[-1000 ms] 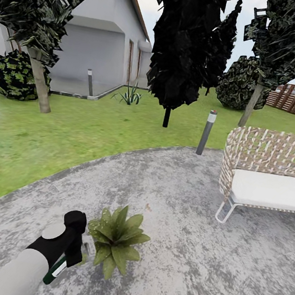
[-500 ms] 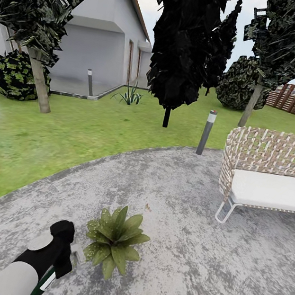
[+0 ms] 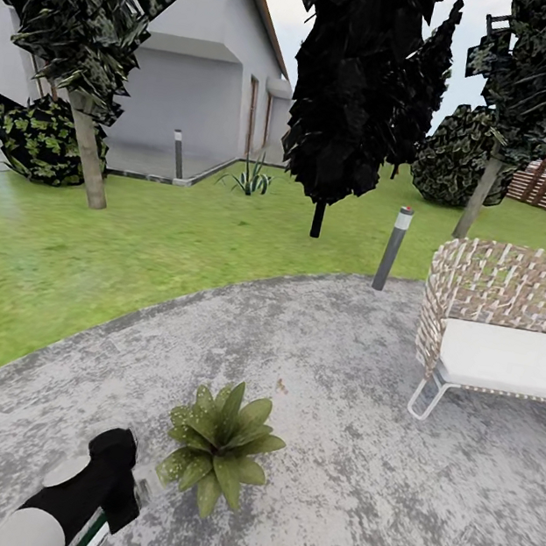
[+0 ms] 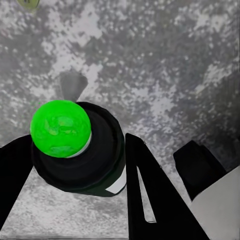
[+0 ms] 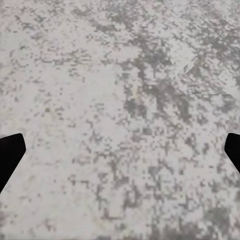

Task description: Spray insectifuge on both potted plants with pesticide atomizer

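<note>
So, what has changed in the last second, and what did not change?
The left gripper drew back from the potted plant, lower in the head view, keeping the pesticide atomizer clamped. The camera turned a little, shifting the scene. The right gripper stayed open.

atomizer (image 3: 94, 535): mostly hidden by left pincer (image 3: 128, 482) | bench (image 3: 509, 348): cropped at edge

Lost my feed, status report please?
Left tool shut on atomizer. Right tool open, over bare paving. Potted plant just ahead; nothing between.
</note>
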Motion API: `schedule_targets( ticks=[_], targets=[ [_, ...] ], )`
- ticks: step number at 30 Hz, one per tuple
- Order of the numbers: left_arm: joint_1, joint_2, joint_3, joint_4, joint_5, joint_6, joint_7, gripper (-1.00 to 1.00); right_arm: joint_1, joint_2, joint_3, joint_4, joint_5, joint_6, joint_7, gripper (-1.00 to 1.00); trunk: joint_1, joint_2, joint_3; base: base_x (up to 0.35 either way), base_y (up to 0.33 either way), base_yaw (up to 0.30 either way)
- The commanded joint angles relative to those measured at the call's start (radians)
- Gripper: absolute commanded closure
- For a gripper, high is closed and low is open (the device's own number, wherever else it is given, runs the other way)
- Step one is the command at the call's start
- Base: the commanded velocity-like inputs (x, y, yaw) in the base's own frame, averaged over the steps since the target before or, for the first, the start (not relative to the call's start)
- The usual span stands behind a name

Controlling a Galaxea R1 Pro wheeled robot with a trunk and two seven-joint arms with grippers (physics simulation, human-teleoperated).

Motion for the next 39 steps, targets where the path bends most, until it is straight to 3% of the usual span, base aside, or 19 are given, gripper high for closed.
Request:
schedule_targets(
  ticks=[1, 5, 8, 12, 26, 39],
  targets=[
    [0.016, -0.001, -0.001, -0.003, -0.003, 0.004, 0.01, 1.0, -0.001, 0.0, -0.009, 0.002, 0.004, -0.003, 0.006, -1.0, 0.0, 0.0, -0.001, 0.0, 0.0, 0.0],
    [0.03, -0.008, 0.002, -0.017, 0.006, 0.006, 0.025, 1.0, 0.0, 0.0, -0.009, 0.002, 0.005, -0.003, 0.006, -1.0, 0.0, 0.0, -0.001, 0.012, 0.0, 0.0],
    [0.031, -0.009, 0.0, -0.021, 0.043, 0.006, 0.028, 1.0, 0.0, 0.0, -0.009, 0.002, 0.005, -0.003, 0.007, -1.0, 0.0, 0.0, -0.001, 0.173, -0.102, 0.0],
    [0.031, -0.011, -0.002, -0.028, 0.062, 0.006, 0.031, 1.0, -0.001, 0.0, -0.009, 0.002, 0.005, -0.003, 0.007, -1.0, 0.0, 0.0, -0.001, 0.23, -0.158, 0.004],
    [0.032, -0.01, 0.003, -0.051, 0.062, 0.006, 0.031, 1.0, -0.001, 0.0, -0.009, 0.001, 0.005, -0.003, 0.008, -1.0, 0.0, 0.0, -0.001, 0.087, -0.059, 0.164],
    [0.032, -0.012, 0.003, -0.051, 0.064, 0.006, 0.032, 1.0, -0.001, -0.006, -0.01, 0.001, 0.005, -0.003, 0.006, -1.0, 0.0, 0.0, -0.001, -0.162, -0.116, 0.0]
  ],
)
